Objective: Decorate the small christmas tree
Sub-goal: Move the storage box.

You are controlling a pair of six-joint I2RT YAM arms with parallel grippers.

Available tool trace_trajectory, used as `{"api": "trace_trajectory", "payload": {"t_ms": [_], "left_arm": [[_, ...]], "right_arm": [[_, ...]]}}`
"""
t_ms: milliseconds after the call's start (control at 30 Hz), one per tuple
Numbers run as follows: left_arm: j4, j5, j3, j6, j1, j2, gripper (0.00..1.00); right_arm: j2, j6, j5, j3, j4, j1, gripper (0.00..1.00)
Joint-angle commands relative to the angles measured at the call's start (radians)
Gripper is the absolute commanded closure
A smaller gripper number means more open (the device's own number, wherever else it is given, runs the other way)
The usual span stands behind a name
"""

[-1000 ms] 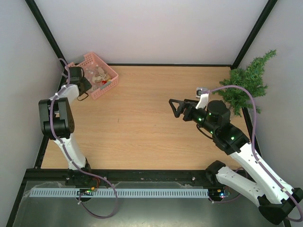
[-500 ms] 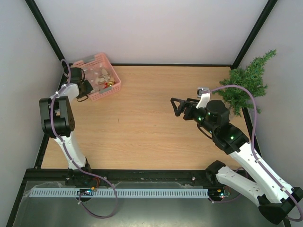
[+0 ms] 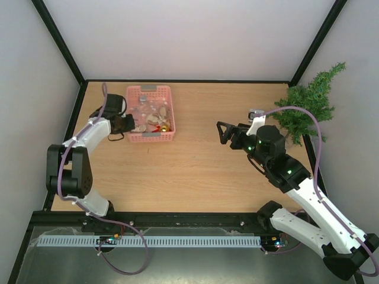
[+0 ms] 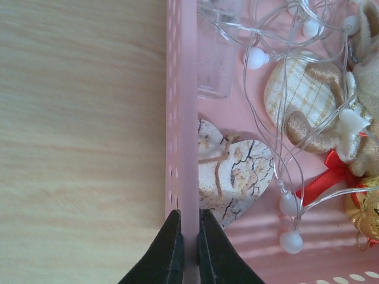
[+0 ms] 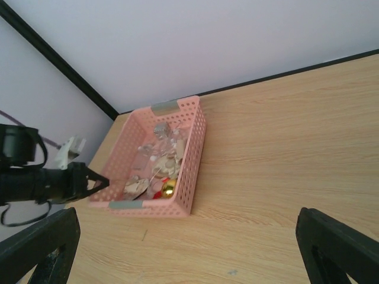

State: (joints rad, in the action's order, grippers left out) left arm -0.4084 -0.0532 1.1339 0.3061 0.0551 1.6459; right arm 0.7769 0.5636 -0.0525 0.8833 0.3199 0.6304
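Observation:
The small christmas tree stands at the table's far right edge, behind my right arm. A pink basket of ornaments sits left of centre. My left gripper is shut on the basket's left wall, one finger inside and one outside. Inside the basket lie a cracked wooden heart, a string of white bulbs, a red ribbon and a gold ball. My right gripper hangs open and holds nothing, pointing at the basket from mid-table.
Black frame posts and pale walls close in the table on the left, back and right. Bare wood lies between the basket and my right gripper. The right arm's purple cable loops in front of the tree.
My left gripper closed on the basket's wall and dragged it out of the back-left corner toward the middle, turning it square to the table. The right arm barely moved.

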Motion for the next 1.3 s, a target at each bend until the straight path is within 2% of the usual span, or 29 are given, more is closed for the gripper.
{"api": "trace_trajectory", "payload": {"t_ms": [0, 200, 400, 500, 633, 733, 867, 1267], "left_arm": [[-0.071, -0.026, -0.067, -0.033, 0.090, -0.106, 0.98], [-0.063, -0.014, -0.171, 0.015, 0.164, -0.220, 0.98], [-0.046, -0.014, -0.242, 0.053, 0.195, -0.264, 0.96], [-0.032, -0.024, -0.270, 0.073, 0.196, -0.280, 0.95], [0.006, -0.051, -0.324, 0.114, 0.195, -0.321, 0.96], [0.014, -0.023, -0.349, 0.128, 0.195, -0.341, 0.97], [0.011, 0.014, -0.371, 0.144, 0.185, -0.383, 0.97], [0.049, -0.032, -0.420, 0.198, 0.172, -0.439, 0.94]], "right_arm": [[0.006, -0.057, 0.045, 0.049, 0.041, -0.004, 0.02], [0.048, -0.184, 0.326, 0.268, 0.068, -0.003, 0.02], [0.178, -0.390, 0.763, 0.407, 0.040, -0.003, 0.02], [0.230, -0.509, 0.964, 0.437, -0.048, -0.003, 0.02], [0.257, -0.692, 1.146, 0.393, -0.270, -0.016, 0.02], [0.293, -0.758, 1.194, 0.393, -0.352, -0.087, 0.01], [0.328, -0.753, 1.192, 0.389, -0.397, -0.227, 0.00], [0.406, -0.687, 1.040, 0.362, -0.431, -0.498, 0.11]]}}
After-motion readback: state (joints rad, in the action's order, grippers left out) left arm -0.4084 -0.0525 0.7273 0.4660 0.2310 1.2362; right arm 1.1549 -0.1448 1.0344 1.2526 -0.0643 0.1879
